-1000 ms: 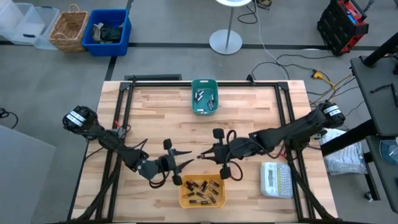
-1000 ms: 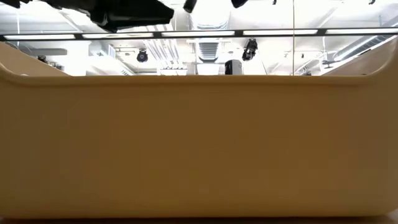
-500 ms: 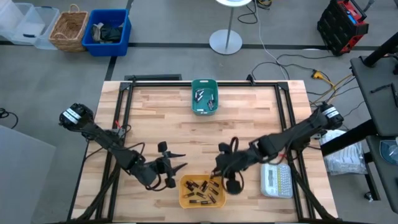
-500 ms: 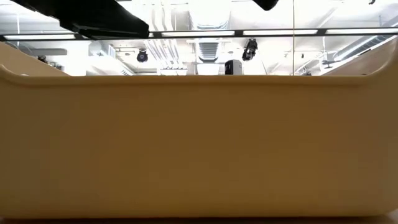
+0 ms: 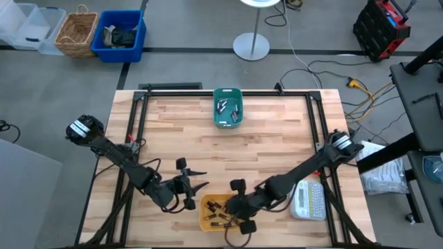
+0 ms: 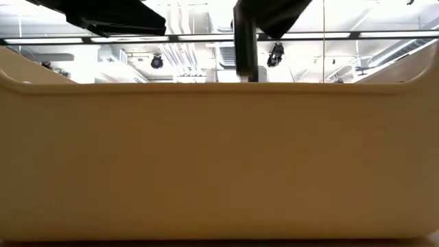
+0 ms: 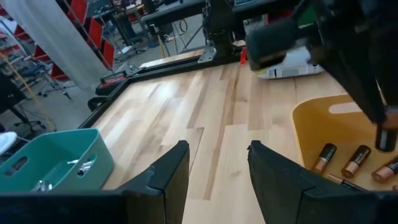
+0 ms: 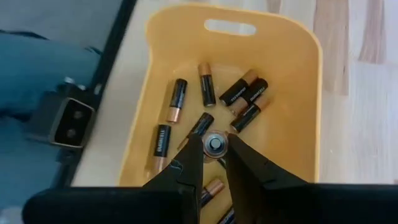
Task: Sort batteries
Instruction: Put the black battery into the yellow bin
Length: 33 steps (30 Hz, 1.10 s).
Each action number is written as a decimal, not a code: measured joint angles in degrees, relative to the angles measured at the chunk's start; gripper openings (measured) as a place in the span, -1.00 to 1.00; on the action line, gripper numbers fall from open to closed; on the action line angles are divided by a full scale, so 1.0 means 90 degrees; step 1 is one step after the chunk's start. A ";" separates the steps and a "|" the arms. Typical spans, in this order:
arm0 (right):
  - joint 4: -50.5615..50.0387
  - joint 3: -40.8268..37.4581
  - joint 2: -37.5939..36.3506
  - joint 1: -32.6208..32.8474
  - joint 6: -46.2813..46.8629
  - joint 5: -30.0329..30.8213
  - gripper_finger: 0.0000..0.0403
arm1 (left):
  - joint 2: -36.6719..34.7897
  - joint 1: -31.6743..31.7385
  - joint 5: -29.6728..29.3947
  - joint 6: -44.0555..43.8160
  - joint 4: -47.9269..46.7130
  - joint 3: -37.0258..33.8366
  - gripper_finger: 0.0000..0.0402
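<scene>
Batteries, small black-and-copper cylinders (image 8: 175,99), lie eight or so in the yellow plastic bin (image 8: 305,118) under the right gripper (image 8: 214,163), whose jaws clench one silvery-ended cell (image 8: 214,144) upright between them. Beside that bin, the left gripper (image 7: 214,163) hovers with jaws released over the pale wood-plank table (image 5: 277,135). Ahead sits one green tray (image 5: 226,107); grey workshop floor surrounds everything.

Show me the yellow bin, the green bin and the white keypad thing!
yellow bin (image 8: 298,106), right wrist view, its bare inner wall
green bin (image 5: 227,122), high view, its near rim
keypad device (image 5: 307,200), high view, the middle of its keys
</scene>
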 joint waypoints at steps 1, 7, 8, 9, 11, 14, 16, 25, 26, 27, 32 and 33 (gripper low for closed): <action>-0.0109 0.0108 0.0117 0.0000 -0.0043 0.0024 -0.78 | 0.0000 0.0013 0.0000 0.0061 0.0014 0.0000 -0.28; -0.0252 0.0302 0.0322 -0.0002 -0.0302 0.0169 -0.78 | 0.0002 0.0056 -0.0005 0.0057 0.0104 0.0002 -0.28; -0.0251 0.0302 0.0322 -0.0014 -0.0306 0.0201 -0.78 | 0.0002 0.0056 -0.0005 0.0018 0.0113 0.0002 -0.28; -0.0255 0.0302 0.0322 -0.0015 -0.0307 0.0255 -0.77 | 0.0002 0.0054 -0.0003 -0.0011 0.0102 0.0002 -0.28; -0.0323 0.0302 0.0322 -0.0015 -0.0309 0.0284 -0.75 | 0.0005 0.0054 0.0000 -0.0051 0.0087 0.0002 -0.28; -0.0300 0.0302 0.0310 -0.0017 -0.0375 0.0288 -0.75 | 0.0007 0.0056 0.0000 -0.0062 0.0088 0.0002 -0.28; -0.0295 0.0302 0.0305 -0.0017 -0.0404 0.0286 -0.74 | 0.0007 0.0056 0.0002 -0.0064 0.0087 0.0002 -0.28; -0.0299 0.0302 0.0305 -0.0017 -0.0523 0.0286 -0.73 | 0.0014 0.0056 0.0009 -0.0110 0.0091 0.0002 -0.28; -0.0299 0.0302 0.0305 -0.0017 -0.0524 0.0283 -0.72 | 0.0019 0.0056 0.0008 -0.0110 0.0094 0.0002 -0.28; -0.0299 0.0302 0.0305 -0.0017 -0.0532 0.0283 -0.71 | 0.0028 0.0056 0.0010 -0.0110 0.0095 0.0002 -0.28; -0.0297 0.0302 0.0305 -0.0017 -0.0505 0.0283 -0.63 | 0.0114 0.0056 0.0016 -0.0316 0.0090 0.0002 -0.28; -0.0296 0.0302 0.0305 -0.0017 -0.0470 0.0281 -0.60 | 0.0120 0.0056 0.0019 -0.0394 0.0108 0.0002 -0.28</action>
